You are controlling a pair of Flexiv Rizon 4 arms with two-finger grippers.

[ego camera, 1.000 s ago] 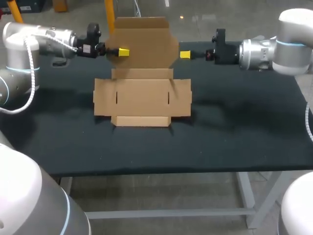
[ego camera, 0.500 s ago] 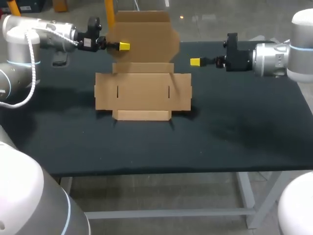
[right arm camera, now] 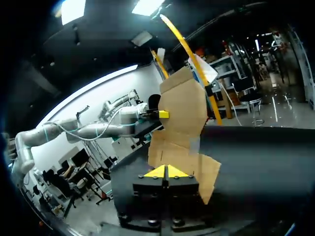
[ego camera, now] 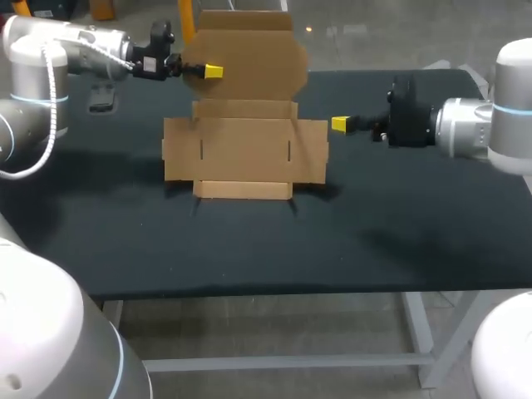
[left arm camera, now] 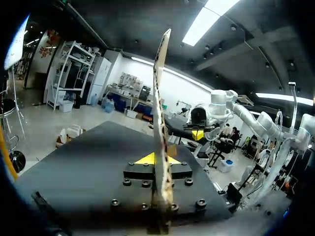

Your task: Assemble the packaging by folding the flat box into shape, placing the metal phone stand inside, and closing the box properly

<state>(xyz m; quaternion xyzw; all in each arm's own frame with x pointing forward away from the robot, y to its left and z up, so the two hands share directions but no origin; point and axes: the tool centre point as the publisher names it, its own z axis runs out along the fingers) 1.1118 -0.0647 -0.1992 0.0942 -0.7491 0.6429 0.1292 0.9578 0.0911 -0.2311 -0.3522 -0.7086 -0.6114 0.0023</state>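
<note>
Keeps the left end effector (ego camera: 214,71) pinched on the upright lid flap (ego camera: 249,58) of the cardboard box (ego camera: 245,158) on the table (ego camera: 399,224), and draws the right end effector (ego camera: 340,124), fingers together and empty, back off it, leaving the folding barely begun.

Matt brown cardboard box (ego camera: 245,150), matt black tabletop (ego camera: 416,216)

Left arm (ego camera: 62,41): silver-white links, blue ring, white coiled cable (ego camera: 53,108), black wrist block (ego camera: 154,58). Right arm (ego camera: 499,125): same finish. Left gripper (left arm camera: 156,160): yellow tips, black base, seemingly hex screws (left arm camera: 126,182).
</note>
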